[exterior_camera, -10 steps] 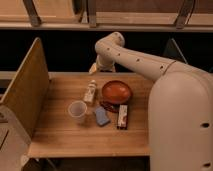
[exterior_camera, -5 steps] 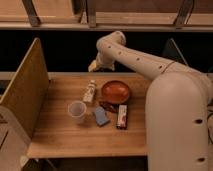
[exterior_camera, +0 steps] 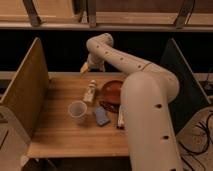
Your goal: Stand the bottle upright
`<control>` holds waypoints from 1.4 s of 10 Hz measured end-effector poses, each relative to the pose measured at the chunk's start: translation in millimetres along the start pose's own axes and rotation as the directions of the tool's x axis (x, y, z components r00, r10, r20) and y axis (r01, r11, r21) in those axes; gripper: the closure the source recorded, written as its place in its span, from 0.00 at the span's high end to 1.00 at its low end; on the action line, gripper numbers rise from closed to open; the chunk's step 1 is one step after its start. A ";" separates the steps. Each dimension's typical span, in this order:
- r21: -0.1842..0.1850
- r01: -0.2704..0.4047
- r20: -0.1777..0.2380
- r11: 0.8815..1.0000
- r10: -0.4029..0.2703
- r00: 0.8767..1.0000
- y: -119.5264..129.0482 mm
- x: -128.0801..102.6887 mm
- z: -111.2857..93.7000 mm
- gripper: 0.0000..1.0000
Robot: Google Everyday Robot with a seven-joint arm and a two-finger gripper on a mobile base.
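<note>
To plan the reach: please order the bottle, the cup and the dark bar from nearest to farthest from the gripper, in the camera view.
The gripper, open, is at the table's far edge.
1. bottle, just in front of it.
2. cup, further forward, image left.
3. dark bar, front, image right.

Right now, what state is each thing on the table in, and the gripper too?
gripper: open, empty, above the far edge of the table, clear of the bottle.
bottle: appears to lie on its side, neck toward the far edge, not held.
cup: upright, mouth up.
bowl: upright, right of the bottle.
blue packet: lying flat.
dark bar: lying flat, partly hidden.
</note>
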 end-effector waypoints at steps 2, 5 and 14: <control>0.032 -0.039 -0.059 0.999 0.041 0.997 -5.6 1.2 23.5 0.80; 0.064 -0.062 -0.143 0.996 0.071 0.987 -6.0 12.9 44.7 0.80; 0.012 -0.032 -0.259 0.999 0.034 0.965 29.0 31.4 93.5 0.80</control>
